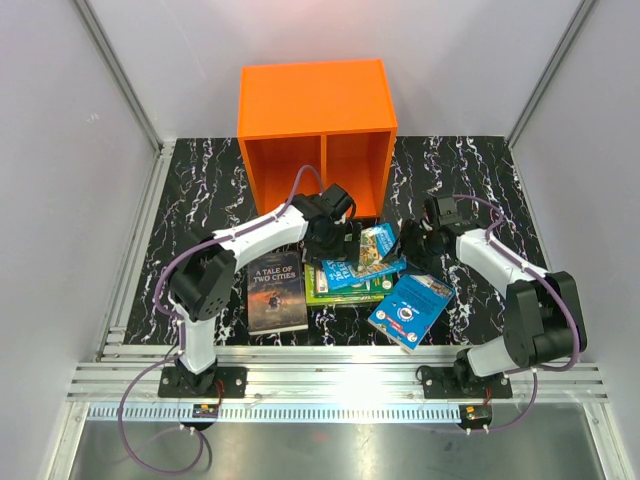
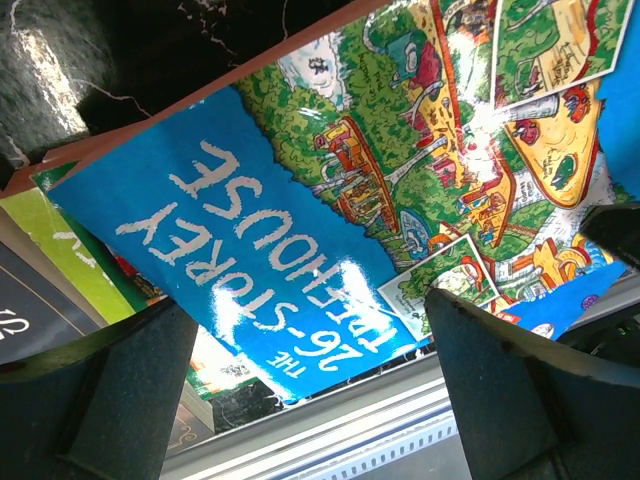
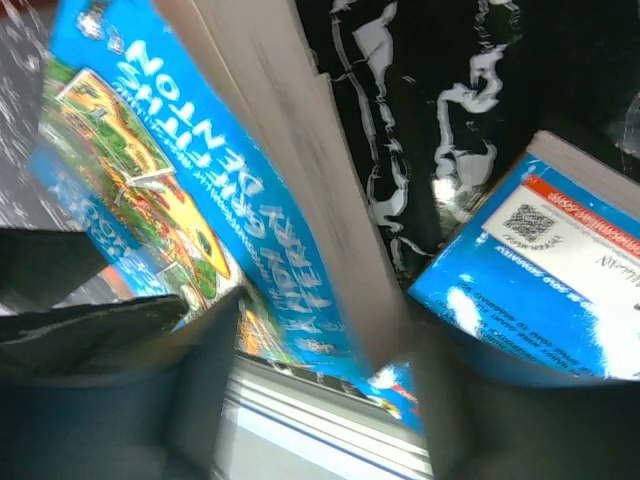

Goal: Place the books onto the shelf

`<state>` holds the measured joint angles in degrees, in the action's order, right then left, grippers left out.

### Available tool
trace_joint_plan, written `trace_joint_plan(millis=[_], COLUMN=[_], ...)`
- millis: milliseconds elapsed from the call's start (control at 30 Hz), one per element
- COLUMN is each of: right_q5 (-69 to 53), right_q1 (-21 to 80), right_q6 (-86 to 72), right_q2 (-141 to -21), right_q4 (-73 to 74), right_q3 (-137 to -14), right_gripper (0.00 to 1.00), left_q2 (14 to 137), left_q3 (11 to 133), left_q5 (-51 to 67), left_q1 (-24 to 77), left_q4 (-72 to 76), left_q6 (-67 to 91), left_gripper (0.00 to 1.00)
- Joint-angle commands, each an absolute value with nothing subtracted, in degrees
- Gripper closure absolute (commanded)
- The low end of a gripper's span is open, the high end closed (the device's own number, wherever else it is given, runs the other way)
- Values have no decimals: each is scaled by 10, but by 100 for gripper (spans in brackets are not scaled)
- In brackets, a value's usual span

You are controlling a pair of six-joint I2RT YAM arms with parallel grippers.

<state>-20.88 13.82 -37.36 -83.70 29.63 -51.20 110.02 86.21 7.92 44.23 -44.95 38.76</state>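
Observation:
The orange shelf (image 1: 315, 125) stands at the back with two upright compartments. A blue illustrated book, "The 26-Storey Treehouse" (image 1: 362, 262) (image 2: 300, 220) (image 3: 150, 170), lies on a green book (image 1: 335, 295) (image 2: 60, 235), its right edge tilted up. My right gripper (image 1: 407, 245) (image 3: 320, 400) straddles that raised page edge, with a gap still showing on the cover side. My left gripper (image 1: 338, 238) (image 2: 310, 400) hangs wide open over the cover's title end, holding nothing. The dark brown book (image 1: 277, 290) lies flat at left. The bright blue book (image 1: 410, 308) (image 3: 540, 270) lies at right.
The dark marbled tabletop (image 1: 200, 200) is bounded by grey side walls and an aluminium rail (image 1: 330, 380) along the near edge. The bright blue book overhangs towards that rail. Both arm bases sit on the rail.

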Motion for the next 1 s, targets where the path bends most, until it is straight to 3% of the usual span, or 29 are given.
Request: trace_joint_plan(millis=[0,167,267,633,967], right_q5=[-214,-217,-221,-229,-167], right_q1=[143,143,143,143,148], right_q6=[-361,-360,-366,-375,-351], right_q2=[-821,-799,-784,-708,-685], right_q4=[295,284,278,320,399], right_q3=[-523,-518,-521,-578,-763], right_gripper=[44,72,100,100,100], left_q2=[1111,1118,1119,1050,876], left_q3=[896,897,898,915,818], left_q5=[82,88,89,3,-59], left_q1=[446,446,448,450,409], left_q4=[-446,-442,-444,-506,-535], left_q6=[376,377,377,352,366], left_gripper=[1,1,1,1,1])
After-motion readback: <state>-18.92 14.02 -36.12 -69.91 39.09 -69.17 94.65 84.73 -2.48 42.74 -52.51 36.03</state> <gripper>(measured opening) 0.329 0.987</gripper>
